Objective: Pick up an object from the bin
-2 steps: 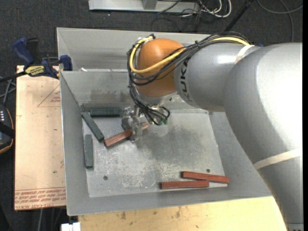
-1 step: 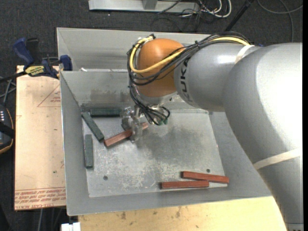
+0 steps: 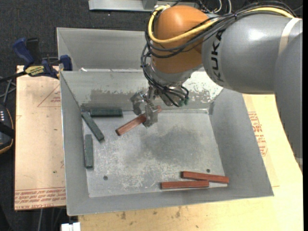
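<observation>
My gripper (image 3: 146, 111) hangs over the middle of the bin, toward its back wall, under the orange wrist cover. It is shut on one end of a reddish-brown flat stick (image 3: 129, 126), which slants down to the left from between the fingers. The stick's free end points toward the left side of the bin floor. A dark green bar (image 3: 106, 112) lies flat just left of the gripper, by the back wall.
Two more dark green bars lie at the left: one slanted (image 3: 92, 126), one upright along the left wall (image 3: 88, 151). Two reddish-brown sticks (image 3: 195, 181) lie close together near the front right corner. The arm reaches in from the upper right.
</observation>
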You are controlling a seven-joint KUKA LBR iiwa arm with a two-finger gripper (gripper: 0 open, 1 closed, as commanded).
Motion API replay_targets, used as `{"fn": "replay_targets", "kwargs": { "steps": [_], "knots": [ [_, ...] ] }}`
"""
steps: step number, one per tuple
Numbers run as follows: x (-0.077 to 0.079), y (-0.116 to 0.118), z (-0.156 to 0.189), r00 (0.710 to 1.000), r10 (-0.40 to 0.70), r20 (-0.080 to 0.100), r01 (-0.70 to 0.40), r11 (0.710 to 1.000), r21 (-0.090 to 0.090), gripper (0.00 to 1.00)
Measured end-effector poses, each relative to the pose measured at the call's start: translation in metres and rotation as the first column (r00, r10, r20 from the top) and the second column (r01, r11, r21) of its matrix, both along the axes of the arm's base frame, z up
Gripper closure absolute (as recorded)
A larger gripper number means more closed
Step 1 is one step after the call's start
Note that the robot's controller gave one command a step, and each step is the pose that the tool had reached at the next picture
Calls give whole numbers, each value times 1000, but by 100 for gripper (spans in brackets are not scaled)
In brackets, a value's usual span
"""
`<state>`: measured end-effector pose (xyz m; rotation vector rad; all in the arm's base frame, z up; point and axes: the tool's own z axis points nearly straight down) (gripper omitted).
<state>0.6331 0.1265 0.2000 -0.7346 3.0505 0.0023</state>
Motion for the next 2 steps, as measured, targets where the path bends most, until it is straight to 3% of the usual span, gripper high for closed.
{"fn": "replay_targets", "kwargs": {
  "steps": [1, 2],
  "knots": [
    [0, 0, 0, 1000, 0, 0, 0, 1000, 0, 100],
    [-2, 1, 20, 995, 98, -8, -98, 995, -2, 100]
  ]
}}
